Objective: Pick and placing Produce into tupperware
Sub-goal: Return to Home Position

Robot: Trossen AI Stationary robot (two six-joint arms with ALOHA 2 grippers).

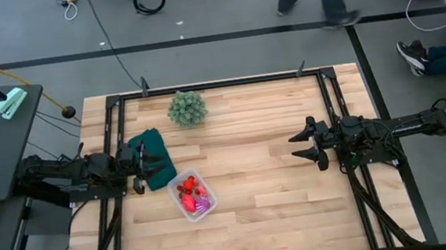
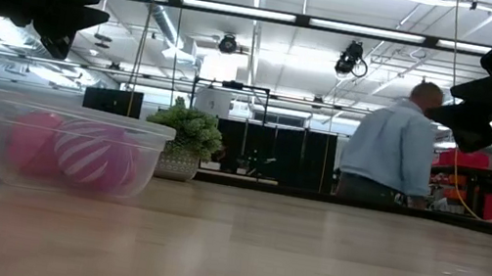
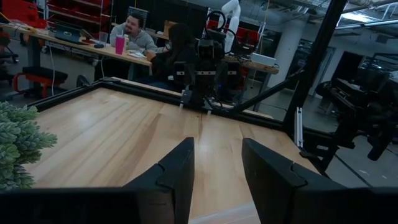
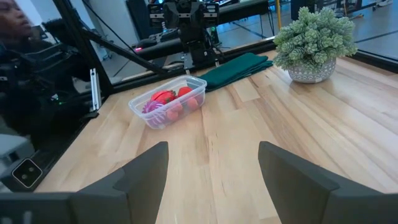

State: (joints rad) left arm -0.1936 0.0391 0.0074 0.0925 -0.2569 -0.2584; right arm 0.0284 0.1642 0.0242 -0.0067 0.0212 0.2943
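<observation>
The clear tupperware (image 1: pixel 191 195) stands on the table near its left side and holds red and pink produce (image 1: pixel 187 191) plus a purple piece (image 1: pixel 203 204); it also shows in the right wrist view (image 4: pixel 168 99) and the low view (image 2: pixel 76 149). My left gripper (image 1: pixel 157 160) hovers open at the left edge, above the dark green piece. My right gripper (image 1: pixel 297 146) hovers open at the right side, fingers pointing toward the table's middle. Each gripper touches nothing.
A bushy pale-green potted plant (image 1: pixel 187 108) stands near the far edge. A dark green flat piece (image 1: pixel 155 147) lies under the left gripper, beside the tupperware. Bare wood (image 1: pixel 256 181) spreads between the arms. A person (image 2: pixel 390 151) walks behind the table.
</observation>
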